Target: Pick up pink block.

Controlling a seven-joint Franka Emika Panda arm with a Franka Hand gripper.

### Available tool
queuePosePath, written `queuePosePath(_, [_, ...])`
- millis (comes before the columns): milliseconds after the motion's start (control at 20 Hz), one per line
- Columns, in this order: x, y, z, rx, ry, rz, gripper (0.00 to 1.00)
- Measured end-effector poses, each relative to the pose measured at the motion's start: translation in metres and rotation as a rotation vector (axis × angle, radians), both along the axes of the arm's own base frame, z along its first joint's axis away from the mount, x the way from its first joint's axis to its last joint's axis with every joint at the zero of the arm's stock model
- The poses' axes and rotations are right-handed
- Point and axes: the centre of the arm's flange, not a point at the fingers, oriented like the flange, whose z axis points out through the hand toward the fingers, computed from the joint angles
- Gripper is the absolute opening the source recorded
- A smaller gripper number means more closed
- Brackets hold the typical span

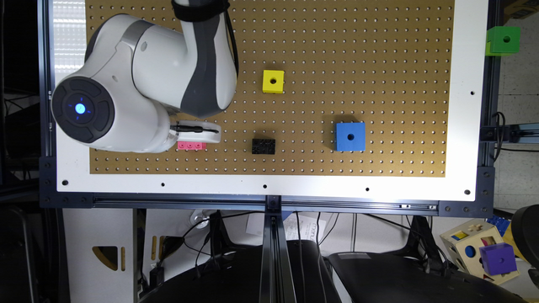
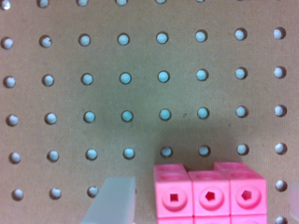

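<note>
hand [image 1: 198, 132] directly over pink block [image 1: 191, 145]

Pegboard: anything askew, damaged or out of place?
Nothing stands out. The pink block, black brick, yellow cube and blue cube all sit flat and square on the pegboard, spaced apart. The gripper is over the pink block, one fingertip beside it.

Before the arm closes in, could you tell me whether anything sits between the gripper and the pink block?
Nothing visible does. In the wrist view the pink block lies on bare pegboard beside one translucent finger. The black brick sits apart, toward the exterior view's right.
</note>
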Motion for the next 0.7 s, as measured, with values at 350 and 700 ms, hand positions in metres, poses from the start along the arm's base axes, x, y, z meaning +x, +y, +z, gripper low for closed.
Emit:
queuePosePath(350, [0.015, 0.005, -0.041, 0.004, -0.014, 0.01, 1.0])
queuePosePath(700, [0.023, 0.004, -0.04, 0.005, -0.02, 0.011, 0.0])
